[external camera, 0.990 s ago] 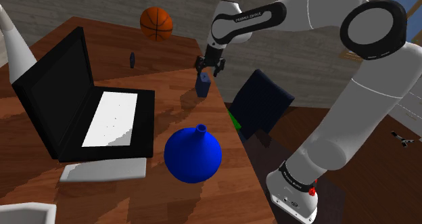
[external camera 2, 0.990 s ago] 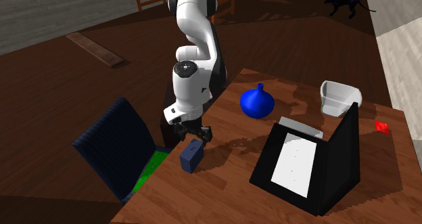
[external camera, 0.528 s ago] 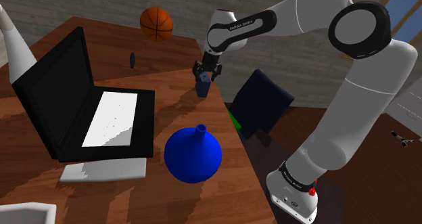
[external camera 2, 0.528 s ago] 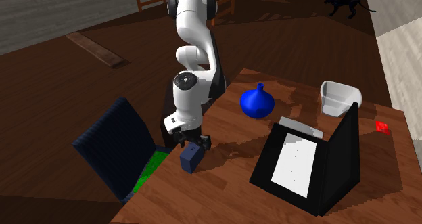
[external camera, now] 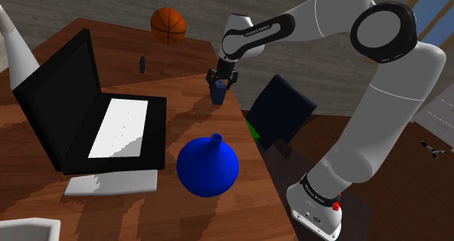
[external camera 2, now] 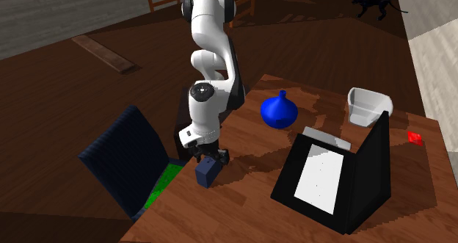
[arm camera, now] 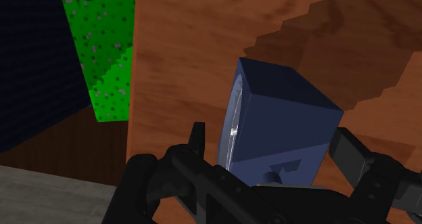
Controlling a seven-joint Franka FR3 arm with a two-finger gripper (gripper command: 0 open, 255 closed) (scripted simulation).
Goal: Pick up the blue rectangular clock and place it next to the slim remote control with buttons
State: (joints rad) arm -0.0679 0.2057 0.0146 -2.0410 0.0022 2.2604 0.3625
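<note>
Near the tabletop [external camera: 185, 105] edge, the blue boxy clock [arm camera: 284, 128] stood upright. The gripper [external camera: 219, 82] was spread with one finger on each side of the clock, no clear pinch yet. The clock looked rigid, light and smooth-sided, with a possibly fragile glassy face. Best to grip the flat side faces, mid-height, firmly.

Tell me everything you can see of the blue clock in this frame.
The blue clock is a plain dark blue box with a pale round dial on one side face. It stands upright on the wooden table, close to the table's edge. The gripper is lowered over it, open, one black finger on each side. A gap shows at the dial side, so it is not clasped.
</note>
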